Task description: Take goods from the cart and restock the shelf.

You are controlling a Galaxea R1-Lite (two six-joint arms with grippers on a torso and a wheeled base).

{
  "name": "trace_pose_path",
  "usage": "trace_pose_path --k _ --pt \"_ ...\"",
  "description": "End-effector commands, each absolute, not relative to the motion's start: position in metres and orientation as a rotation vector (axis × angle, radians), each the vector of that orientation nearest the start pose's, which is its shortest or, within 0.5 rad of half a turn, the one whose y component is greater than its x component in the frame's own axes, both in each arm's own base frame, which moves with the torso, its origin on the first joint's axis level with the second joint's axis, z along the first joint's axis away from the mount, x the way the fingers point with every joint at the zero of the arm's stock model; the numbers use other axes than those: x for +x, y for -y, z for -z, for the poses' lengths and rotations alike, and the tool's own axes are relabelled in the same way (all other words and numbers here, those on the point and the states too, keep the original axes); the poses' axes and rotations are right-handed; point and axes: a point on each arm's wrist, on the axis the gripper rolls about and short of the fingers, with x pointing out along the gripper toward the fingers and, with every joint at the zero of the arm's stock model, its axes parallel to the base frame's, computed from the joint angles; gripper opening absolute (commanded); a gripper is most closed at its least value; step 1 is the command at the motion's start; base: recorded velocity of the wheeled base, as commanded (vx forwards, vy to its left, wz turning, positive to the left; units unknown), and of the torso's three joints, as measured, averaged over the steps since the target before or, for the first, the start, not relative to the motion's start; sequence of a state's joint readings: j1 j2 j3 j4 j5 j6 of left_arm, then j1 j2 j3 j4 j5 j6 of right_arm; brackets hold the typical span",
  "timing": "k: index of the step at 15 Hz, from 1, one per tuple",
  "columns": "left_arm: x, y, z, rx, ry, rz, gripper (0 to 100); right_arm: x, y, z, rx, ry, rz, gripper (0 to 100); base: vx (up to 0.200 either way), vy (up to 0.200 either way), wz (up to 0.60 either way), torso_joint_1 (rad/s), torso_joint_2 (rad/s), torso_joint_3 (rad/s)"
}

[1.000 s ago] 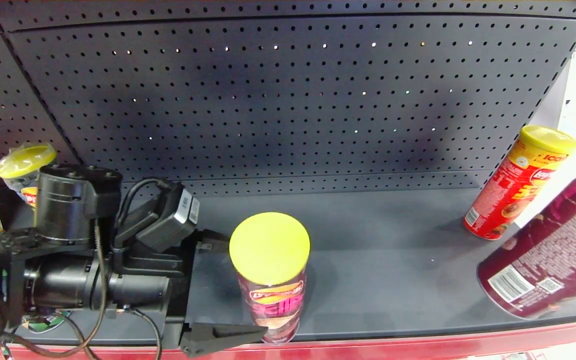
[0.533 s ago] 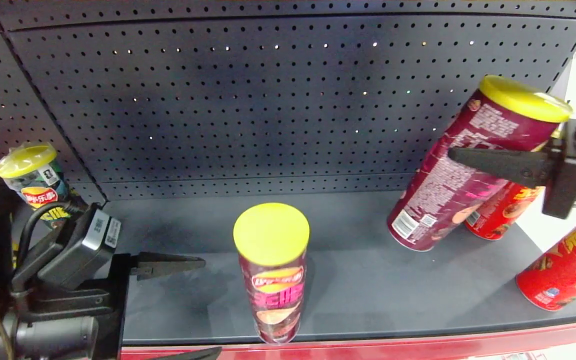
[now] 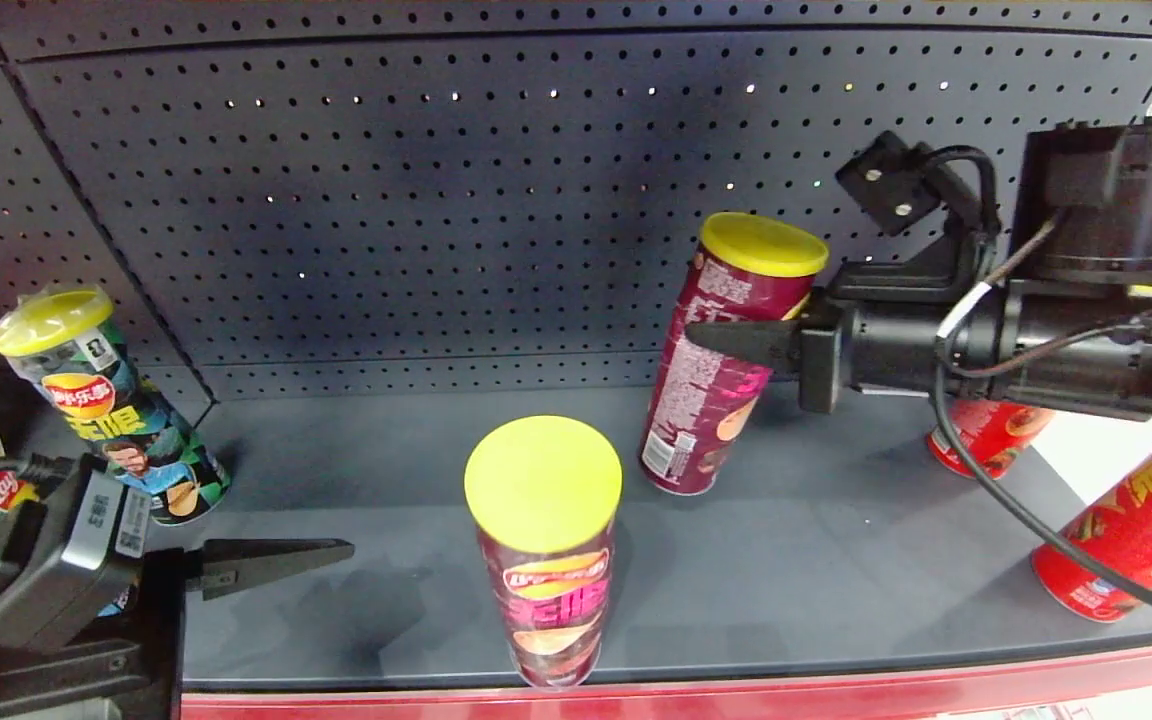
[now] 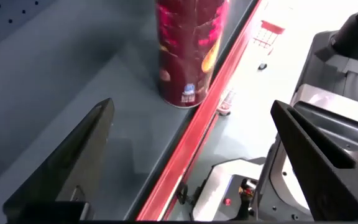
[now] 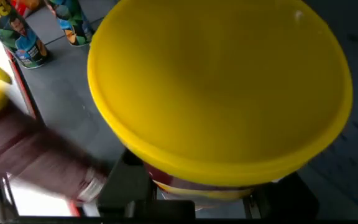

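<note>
Right claw (image 3: 736,345): clamped on the maroon can (image 3: 696,420), gripping side-on just under its yellow lid (image 5: 219,81). The can is tilted, top leaning toward the arm, base down at the shelf deck (image 3: 786,560) near the back. Can't tell if it's touching.

Left claw (image 4: 191,168): jaws wide apart and holding nothing, low at the front left of the deck.

Front can (image 3: 546,560): upright at the front edge, between the two claws and well apart from both.

Deck is dark grey and matte, with a red lip (image 3: 836,680) along the front and a perforated pegboard (image 3: 436,200) behind. Green cans (image 3: 116,410) stand far left. Red cans (image 3: 1126,540) sit far right, one partly behind the right arm. Pale floor (image 4: 253,93) shows past the lip.
</note>
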State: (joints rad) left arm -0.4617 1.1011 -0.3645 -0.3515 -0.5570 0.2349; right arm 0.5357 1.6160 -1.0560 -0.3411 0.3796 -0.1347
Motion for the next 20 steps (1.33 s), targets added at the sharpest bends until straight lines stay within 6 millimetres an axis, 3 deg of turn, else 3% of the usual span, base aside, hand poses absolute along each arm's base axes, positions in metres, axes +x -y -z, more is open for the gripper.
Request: trace_pose_path --k 1,6,16,17,20 --pt "0.113 0.069 -0.169 0.194 -0.269 1.039 100 0.278 -0.190 -0.232 -0.151 -0.208 -0.967 0 0.000 0.000 0.00 0.000 0.00 0.000" --pt "0.107 0.066 -0.161 0.193 -0.298 1.031 100 0.302 -0.217 -0.213 -0.186 -0.223 -1.003 0 0.000 0.000 0.00 0.000 0.00 0.000" --pt "0.109 0.067 -0.162 0.162 -0.321 1.016 100 0.301 -0.222 -0.207 -0.208 -0.228 -1.032 0 0.000 0.000 0.00 0.000 0.00 0.000" --pt "0.109 0.067 -0.162 0.162 -0.318 1.016 100 0.300 -0.222 -0.208 -0.203 -0.231 -1.032 100 0.000 0.000 0.00 0.000 0.00 0.000" --pt "0.110 0.067 -0.164 0.163 -0.313 1.013 100 0.290 -0.214 -0.214 -0.199 -0.225 -1.025 100 0.000 0.000 0.00 0.000 0.00 0.000"
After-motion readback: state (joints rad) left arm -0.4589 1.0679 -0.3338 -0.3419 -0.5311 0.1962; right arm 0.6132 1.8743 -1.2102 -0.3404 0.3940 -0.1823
